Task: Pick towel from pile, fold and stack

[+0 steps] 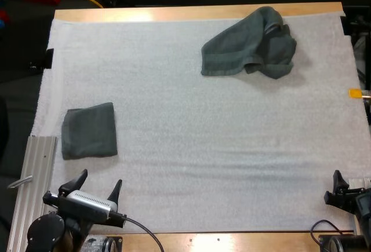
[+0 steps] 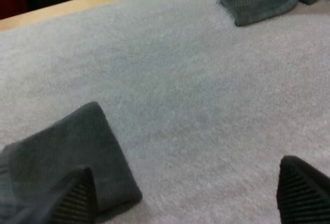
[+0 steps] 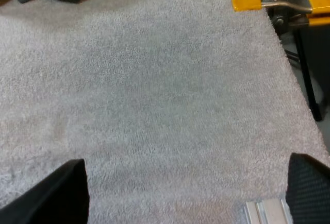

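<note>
Crumpled towel point(image 1: 246, 46): far side, long axis crosswise, ahead-left of nearer right pincer point(image 3: 188, 193), released; left pincer point(image 1: 101, 178) released.

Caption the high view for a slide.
Left gripper and right gripper open; folded towel near left, crumpled towel far right.

Bright, even light, faint shadow under the crumpled towel point(image 1: 246, 46) (pale glare along the table point(image 1: 174, 13) edge).
</note>
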